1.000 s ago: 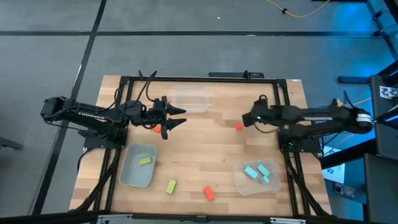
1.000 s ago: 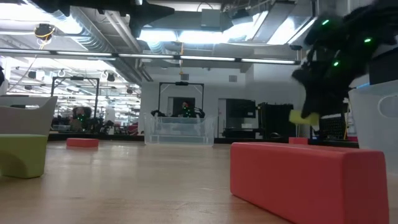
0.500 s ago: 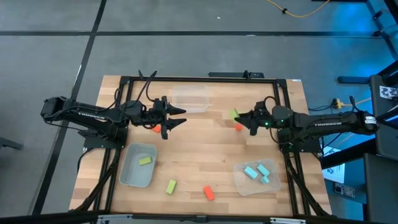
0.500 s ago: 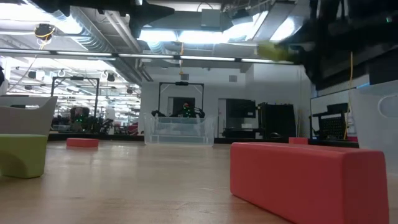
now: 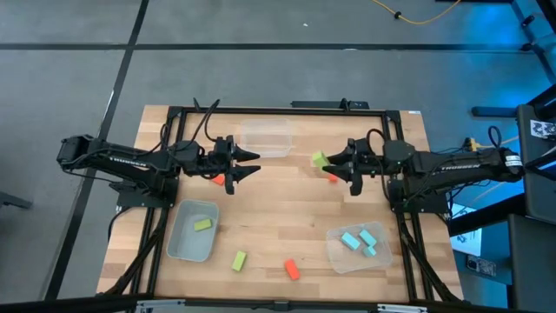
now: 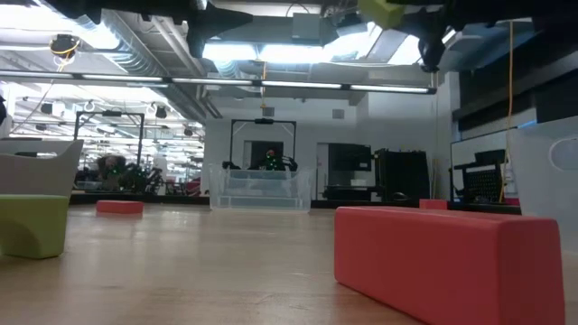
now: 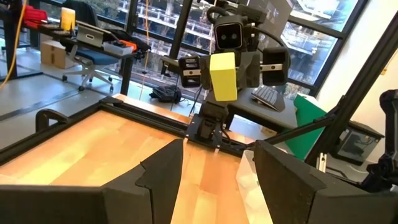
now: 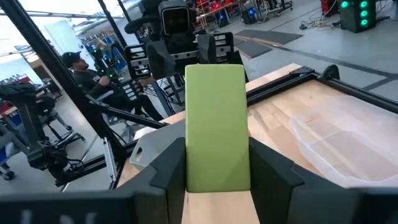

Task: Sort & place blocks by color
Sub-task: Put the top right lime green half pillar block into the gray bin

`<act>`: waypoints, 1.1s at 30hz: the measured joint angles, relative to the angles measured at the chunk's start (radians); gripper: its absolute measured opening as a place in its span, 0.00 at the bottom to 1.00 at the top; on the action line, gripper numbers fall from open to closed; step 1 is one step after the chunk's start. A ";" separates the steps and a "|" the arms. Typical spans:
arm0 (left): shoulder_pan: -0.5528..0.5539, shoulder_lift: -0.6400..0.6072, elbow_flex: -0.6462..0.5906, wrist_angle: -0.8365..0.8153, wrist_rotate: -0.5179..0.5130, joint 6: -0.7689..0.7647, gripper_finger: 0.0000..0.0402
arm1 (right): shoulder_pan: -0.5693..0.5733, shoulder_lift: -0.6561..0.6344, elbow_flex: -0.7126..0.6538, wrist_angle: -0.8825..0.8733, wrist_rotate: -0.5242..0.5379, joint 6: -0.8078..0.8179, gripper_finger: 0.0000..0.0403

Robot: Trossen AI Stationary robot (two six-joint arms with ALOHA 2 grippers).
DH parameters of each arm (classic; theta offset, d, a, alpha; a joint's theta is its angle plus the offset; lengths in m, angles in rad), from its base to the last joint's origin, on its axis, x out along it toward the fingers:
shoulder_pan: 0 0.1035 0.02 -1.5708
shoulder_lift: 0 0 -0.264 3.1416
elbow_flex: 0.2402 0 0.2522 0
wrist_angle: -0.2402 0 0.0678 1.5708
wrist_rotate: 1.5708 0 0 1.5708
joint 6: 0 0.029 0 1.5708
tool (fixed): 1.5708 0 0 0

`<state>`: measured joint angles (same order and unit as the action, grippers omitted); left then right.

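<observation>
Right gripper [image 5: 326, 162] fingers clamp yellow-green block [image 5: 319, 159] above orange-red block [image 5: 332, 177]; left gripper [image 5: 249, 163] spread.

Wooden table [image 5: 278, 209] (black-framed) carries three bins [image 5: 193, 232], loose blocks [image 5: 292, 269]

Premises are a robotics lab: a black-framed wooden worktop [image 5: 278, 204] on grey flooring, exposed ceiling ducting [image 6: 153, 45] with strip lighting, further robot stations [image 6: 264, 162] behind, and office chairs [image 7: 87, 53] by glazed partitions.
</observation>
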<state>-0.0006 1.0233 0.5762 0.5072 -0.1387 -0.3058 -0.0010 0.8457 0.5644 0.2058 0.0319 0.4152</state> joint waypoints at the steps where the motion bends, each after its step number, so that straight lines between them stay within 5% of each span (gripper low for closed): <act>1: 0.000 0.000 0.000 0.000 0.000 0.000 0.48 | 0.000 0.001 0.000 0.000 0.000 0.003 0.33; 21: 0.000 0.000 0.000 0.000 0.002 0.001 0.48 | 0.003 0.022 0.002 0.008 -0.008 0.055 0.33; 33: 0.000 0.140 0.114 -0.002 0.029 0.028 0.48 | 0.025 0.304 0.134 0.136 -0.045 0.005 0.33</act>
<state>-0.0006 1.1633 0.6900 0.5054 -0.1094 -0.2774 0.0242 1.1494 0.6983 0.3421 -0.0128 0.4205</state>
